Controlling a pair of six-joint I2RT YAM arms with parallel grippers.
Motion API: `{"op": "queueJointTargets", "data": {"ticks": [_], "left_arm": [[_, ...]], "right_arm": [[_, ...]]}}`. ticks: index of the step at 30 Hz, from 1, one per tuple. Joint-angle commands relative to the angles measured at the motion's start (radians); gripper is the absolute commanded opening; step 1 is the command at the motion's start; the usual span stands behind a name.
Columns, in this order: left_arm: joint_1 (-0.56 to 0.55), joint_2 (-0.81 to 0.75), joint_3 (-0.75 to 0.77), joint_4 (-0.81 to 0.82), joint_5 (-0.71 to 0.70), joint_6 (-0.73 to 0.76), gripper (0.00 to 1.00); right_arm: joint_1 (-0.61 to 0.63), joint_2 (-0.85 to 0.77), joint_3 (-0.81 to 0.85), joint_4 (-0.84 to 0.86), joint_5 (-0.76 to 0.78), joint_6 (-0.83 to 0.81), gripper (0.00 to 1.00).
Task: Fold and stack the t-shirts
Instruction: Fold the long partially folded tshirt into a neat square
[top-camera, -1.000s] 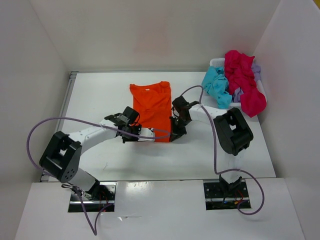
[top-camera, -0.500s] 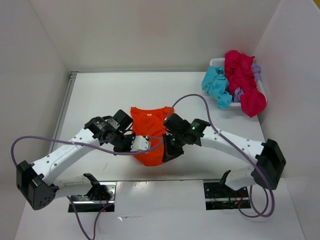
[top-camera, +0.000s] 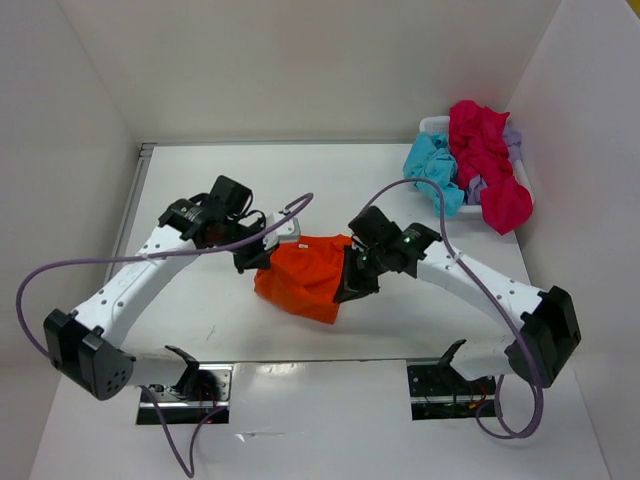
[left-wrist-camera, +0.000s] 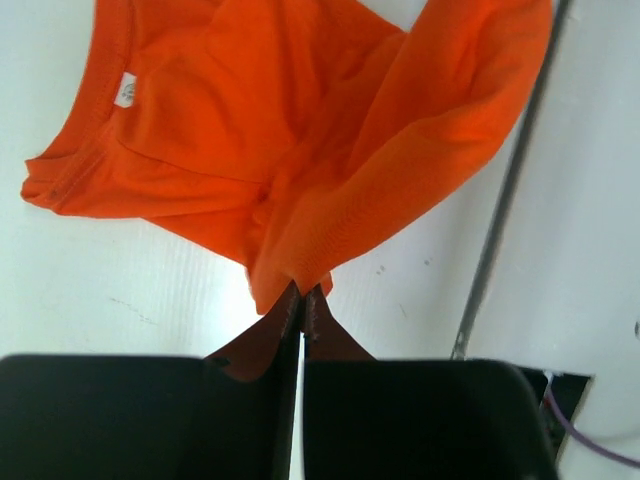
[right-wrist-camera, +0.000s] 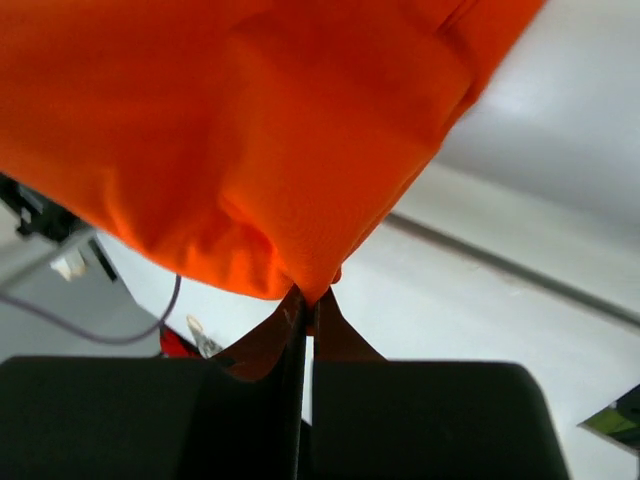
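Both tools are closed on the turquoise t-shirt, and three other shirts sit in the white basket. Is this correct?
Not quite: the held t-shirt is orange, not turquoise; the turquoise t-shirt sits in the basket. The top view shows this; the wrist views show the left tool and right tool pinching orange cloth.

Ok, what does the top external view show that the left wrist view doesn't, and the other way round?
Only top external: the white basket at the far right, holding the turquoise t-shirt, magenta t-shirt and lavender t-shirt, plus the right tool shut on the orange t-shirt. Only left wrist: the print on the neck label inside the collar. Both: the orange t-shirt, the left tool pinching a corner of it, and the white table.
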Motion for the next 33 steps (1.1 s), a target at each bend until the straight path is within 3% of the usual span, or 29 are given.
{"op": "queueJointTargets", "data": {"ticks": [1,14,22,33], "left_arm": [[0.024,0.058,0.005,0.147,-0.007,-0.083,0.00],[0.093,0.227,0.032,0.394,-0.205,-0.178,0.00],[0.128,0.268,-0.005,0.529,-0.227,-0.209,0.00],[0.119,0.360,-0.044,0.653,-0.250,-0.218,0.00]], "right_arm": [[-0.113,0.039,0.046,0.015,-0.021,-0.092,0.00],[-0.353,0.346,0.261,0.063,-0.061,-0.307,0.00],[-0.400,0.521,0.370,0.120,-0.092,-0.337,0.00],[-0.428,0.619,0.435,0.118,-0.092,-0.337,0.00]]}}
